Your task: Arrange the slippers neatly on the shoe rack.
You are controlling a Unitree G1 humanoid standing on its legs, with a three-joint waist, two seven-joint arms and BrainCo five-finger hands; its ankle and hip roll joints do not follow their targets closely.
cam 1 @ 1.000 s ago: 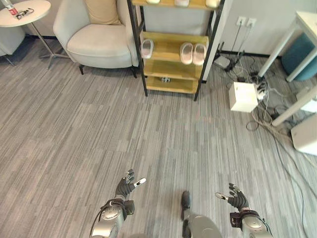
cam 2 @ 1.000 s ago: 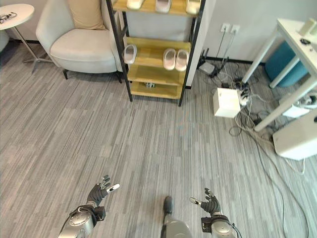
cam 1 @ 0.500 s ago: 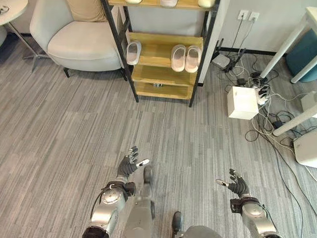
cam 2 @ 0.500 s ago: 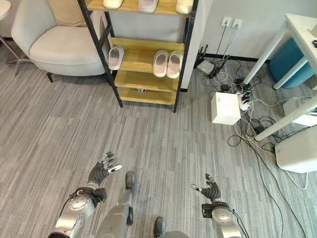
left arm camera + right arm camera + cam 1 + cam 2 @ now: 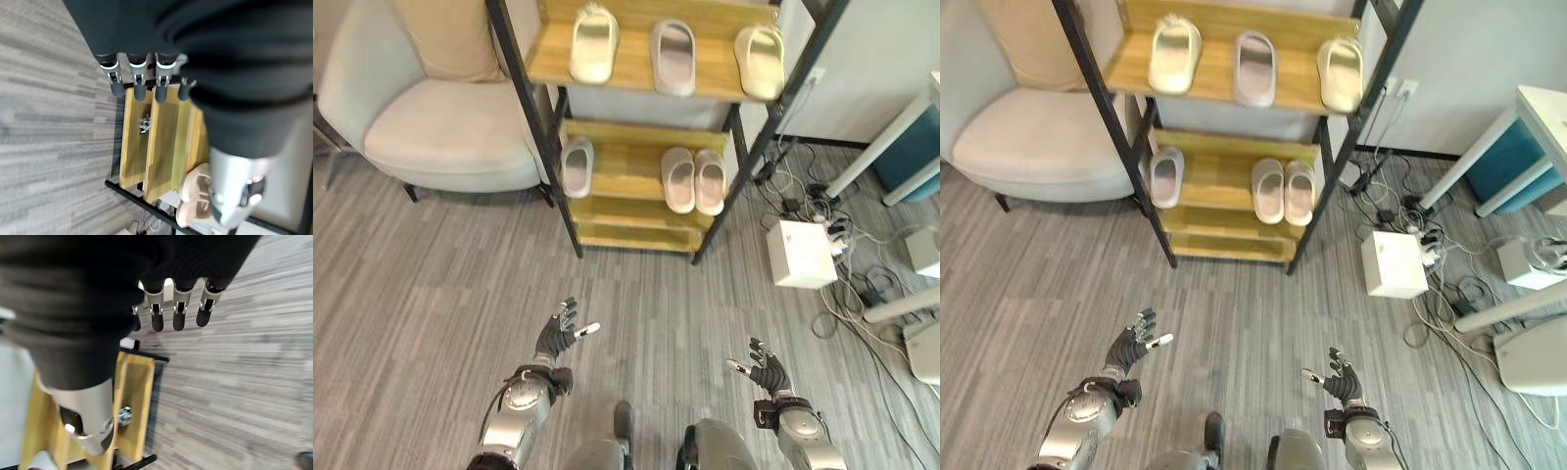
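We hold our left hand (image 5: 556, 336) out low over the floor (image 5: 431, 304), fingers spread and relaxed, thumb out to the right, nothing in it. Our right hand (image 5: 762, 370) hangs likewise on the right, fingers loose and apart, thumb pointing left, empty too. Both hands are well short of the rack (image 5: 636, 191), which stands ahead of us, a black frame with wooden shelves. In the left wrist view our straight fingers (image 5: 138, 78) point toward its lower shelves, where a small metal bit (image 5: 144, 124) lies on the wood. On the top shelf we see three slippers spaced apart: a cream one on the left (image 5: 594, 43), a grey one in the middle (image 5: 674, 57) and a cream one on the right (image 5: 760, 61). On the middle shelf a single pale slipper (image 5: 577, 165) lies at the left edge, just beside the black post, and a pink pair (image 5: 694, 179) sits side by side, touching, toward the right. The lower shelves hold no slippers that we can make out. Left of the rack stands a pale armchair (image 5: 421, 127) with a tan cushion (image 5: 445, 39). To the right, a white box (image 5: 802, 254) sits on the floor among cables (image 5: 847, 294), near white table legs (image 5: 876, 157).
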